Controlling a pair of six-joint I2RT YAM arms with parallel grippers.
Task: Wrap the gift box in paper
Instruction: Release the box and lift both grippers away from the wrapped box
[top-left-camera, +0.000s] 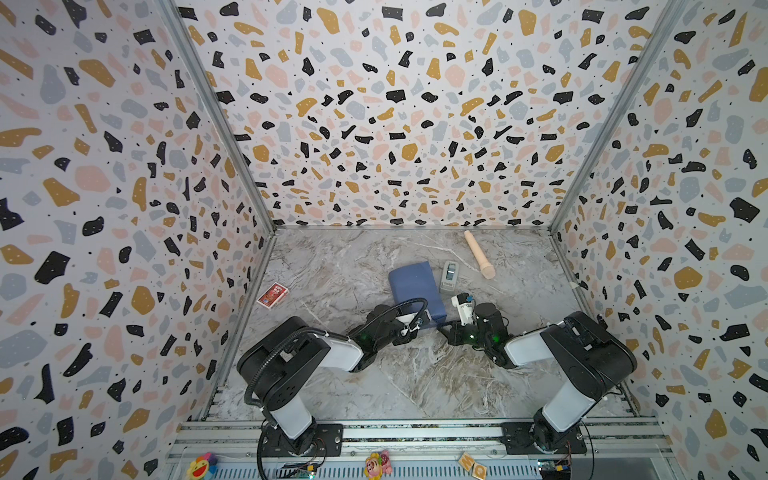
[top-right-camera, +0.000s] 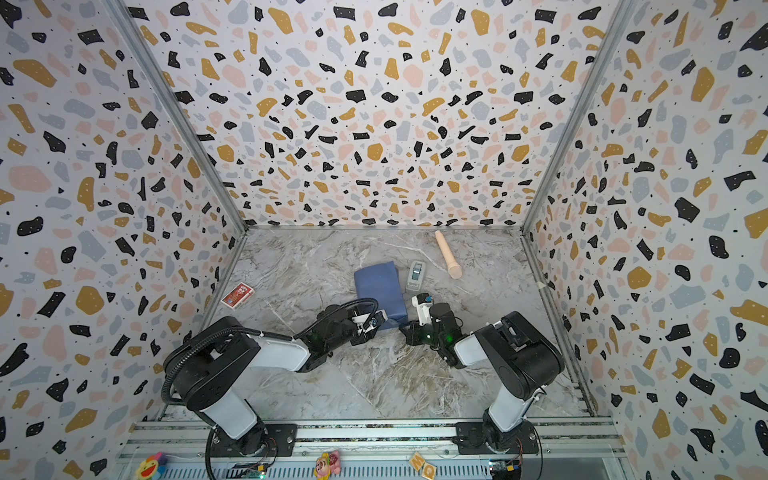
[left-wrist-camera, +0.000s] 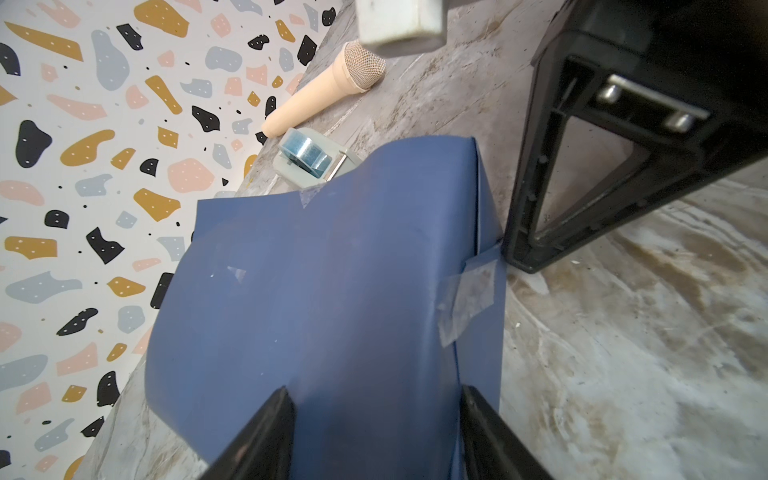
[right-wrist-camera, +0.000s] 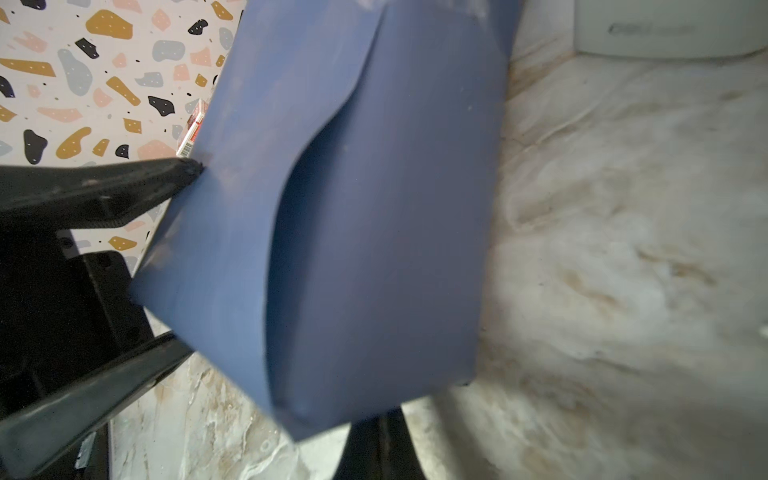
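Observation:
The blue paper (top-left-camera: 415, 282) (top-right-camera: 378, 282) is folded round a squarish parcel in mid-table, and the gift box itself is hidden inside it. Clear tape pieces (left-wrist-camera: 465, 299) hold a flap down. My left gripper (top-left-camera: 419, 322) (top-right-camera: 380, 318) (left-wrist-camera: 378, 395) grips the parcel's near end. Its fingers have the parcel between them, and paper shows beyond both. My right gripper (top-left-camera: 442, 326) (top-right-camera: 403, 328) (right-wrist-camera: 376, 419) is shut, with its tip against the parcel's near right corner (right-wrist-camera: 374, 228), by the taped flap.
A grey tape dispenser (top-left-camera: 449, 276) (top-right-camera: 415, 274) (left-wrist-camera: 307, 160) stands just right of the parcel. A beige toy microphone (top-left-camera: 480, 255) (top-right-camera: 449, 255) lies behind it near the back wall. A red card pack (top-left-camera: 272, 295) (top-right-camera: 237, 295) lies by the left wall.

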